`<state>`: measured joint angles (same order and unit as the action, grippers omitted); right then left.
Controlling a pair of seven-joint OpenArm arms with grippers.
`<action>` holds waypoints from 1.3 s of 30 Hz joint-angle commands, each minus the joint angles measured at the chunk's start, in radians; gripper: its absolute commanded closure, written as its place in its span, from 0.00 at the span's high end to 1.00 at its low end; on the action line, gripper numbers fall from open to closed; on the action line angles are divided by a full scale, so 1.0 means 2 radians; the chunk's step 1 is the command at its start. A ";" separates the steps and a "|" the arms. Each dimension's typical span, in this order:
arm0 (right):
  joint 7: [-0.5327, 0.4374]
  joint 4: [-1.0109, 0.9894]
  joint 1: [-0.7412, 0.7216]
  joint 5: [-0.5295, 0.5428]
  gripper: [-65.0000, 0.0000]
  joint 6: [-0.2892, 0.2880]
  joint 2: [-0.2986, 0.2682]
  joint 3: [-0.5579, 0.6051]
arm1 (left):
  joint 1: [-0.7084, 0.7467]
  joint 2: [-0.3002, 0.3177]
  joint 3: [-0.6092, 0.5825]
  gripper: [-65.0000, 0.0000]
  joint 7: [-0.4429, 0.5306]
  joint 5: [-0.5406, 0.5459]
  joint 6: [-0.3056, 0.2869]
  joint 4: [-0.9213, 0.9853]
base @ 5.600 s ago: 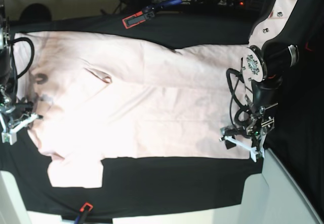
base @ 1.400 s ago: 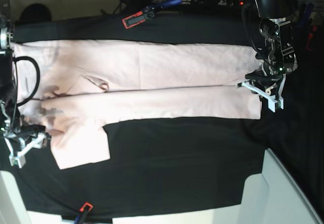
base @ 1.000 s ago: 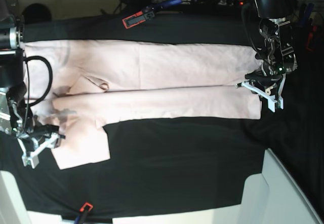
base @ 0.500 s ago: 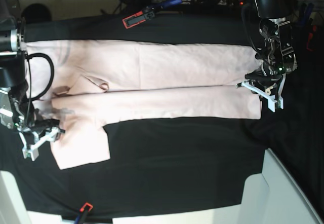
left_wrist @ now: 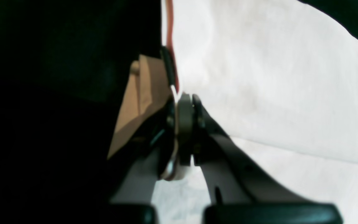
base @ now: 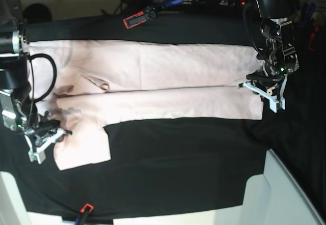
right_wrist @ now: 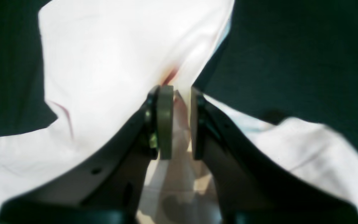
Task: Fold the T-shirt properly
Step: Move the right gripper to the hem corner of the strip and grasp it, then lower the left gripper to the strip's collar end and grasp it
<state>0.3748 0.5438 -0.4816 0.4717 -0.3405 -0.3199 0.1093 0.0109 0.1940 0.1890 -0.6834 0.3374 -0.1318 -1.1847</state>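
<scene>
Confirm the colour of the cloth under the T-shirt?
Black table cloth, clearest in the base view.

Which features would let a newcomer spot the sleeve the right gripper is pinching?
On the black cloth lies the T-shirt, a long pale pink band. Its sleeve juts toward the camera at the base view's left end, by the right gripper, the only flap below the band.

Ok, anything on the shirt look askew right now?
Yes: on the pale pink cotton T-shirt, one short sleeve sticks out past the folded long edge onto the black table cloth, beside the right tool.
</scene>
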 commanded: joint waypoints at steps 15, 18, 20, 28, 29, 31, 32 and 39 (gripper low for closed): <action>-0.010 0.005 -0.017 0.005 0.00 -0.002 -0.006 -0.001 | 0.000 0.005 0.006 0.27 -0.009 0.001 0.002 -0.025; -0.010 0.005 -0.017 0.005 0.00 -0.001 -0.007 -0.001 | 0.001 0.005 0.013 0.52 -0.039 0.001 0.002 -0.043; -0.010 0.005 -0.017 0.005 0.00 -0.001 -0.007 -0.001 | 0.010 -0.003 0.039 0.61 -0.044 0.001 0.002 -0.063; -0.008 0.005 -0.017 0.005 0.00 -0.001 -0.007 -0.001 | -0.024 -0.013 0.109 0.61 -0.045 -0.002 0.002 -0.089; -0.008 0.005 -0.017 0.005 0.00 -0.001 -0.007 -0.001 | -0.037 -0.012 0.110 0.61 -0.049 -0.003 0.002 -0.075; -0.008 0.005 -0.016 0.005 0.00 -0.001 -0.007 -0.001 | -0.066 -0.012 0.108 0.61 -0.055 -0.003 0.002 -0.043; -0.008 0.005 -0.016 0.005 0.00 -0.001 -0.007 -0.001 | -0.078 -0.012 0.108 0.61 -0.055 -0.003 0.002 -0.028; -0.008 0.005 -0.015 0.005 0.00 -0.003 -0.008 -0.001 | -0.154 -0.011 0.107 0.61 -0.051 -0.003 0.003 0.080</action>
<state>0.3767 0.5404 -0.4812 0.4709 -0.3405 -0.3210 0.1101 -0.2752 0.1581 0.4030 -0.7994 0.3206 -0.1226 -1.0073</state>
